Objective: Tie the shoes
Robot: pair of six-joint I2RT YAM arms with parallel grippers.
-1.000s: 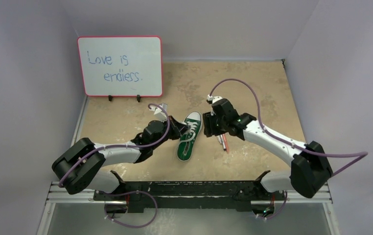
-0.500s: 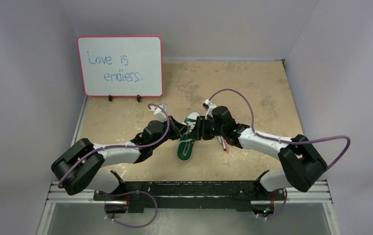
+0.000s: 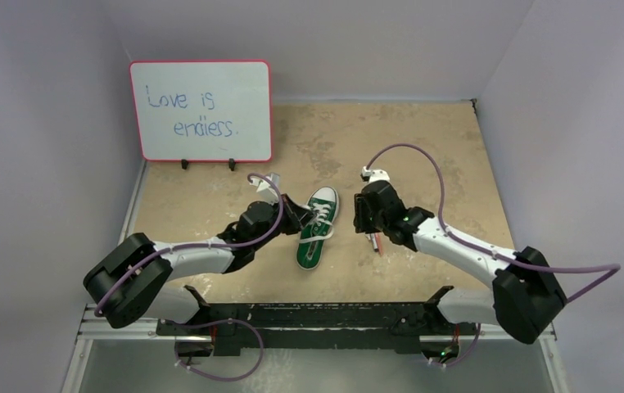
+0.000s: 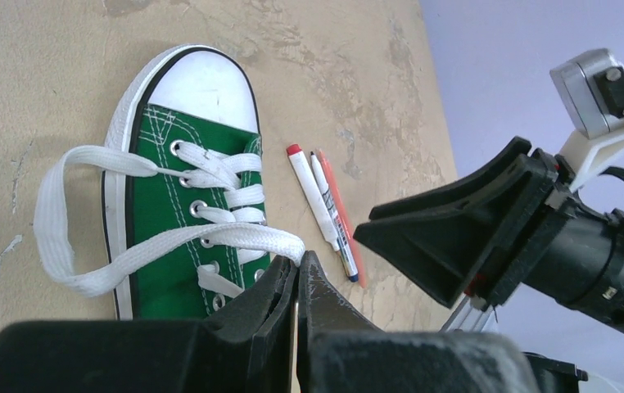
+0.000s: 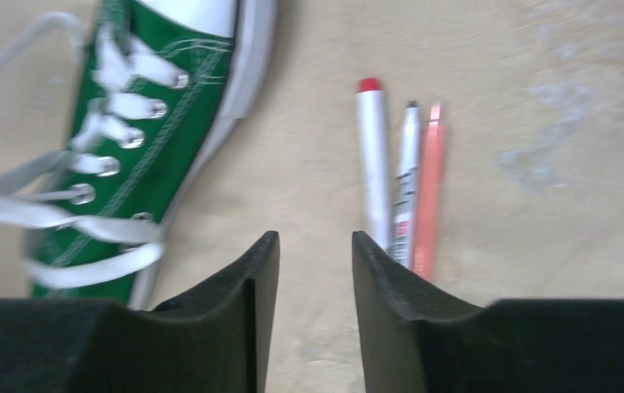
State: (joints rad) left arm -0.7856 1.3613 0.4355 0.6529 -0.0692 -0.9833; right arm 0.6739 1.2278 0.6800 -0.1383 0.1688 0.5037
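The green shoe (image 3: 315,231) with white toe cap lies mid-table, toe pointing away. My left gripper (image 4: 296,264) is at the shoe's left side and is shut on a white lace (image 4: 210,237), pinching a bend of it at the tips. That lace crosses the shoe (image 4: 179,209) and loops out over the table to its left. My right gripper (image 5: 314,241) hovers open over bare table between the shoe (image 5: 157,135) and the pens (image 5: 403,180), with nothing between its fingers. In the top view the right gripper (image 3: 359,214) is just right of the shoe.
Three thin pens (image 3: 373,239) lie side by side right of the shoe, under my right wrist. A whiteboard (image 3: 201,110) with writing stands at the back left. Walls close the table on three sides.
My right gripper reached in over the shoe half a second ago and has now drawn back to the right with narrower jaws. The left gripper has held the lace without moving.
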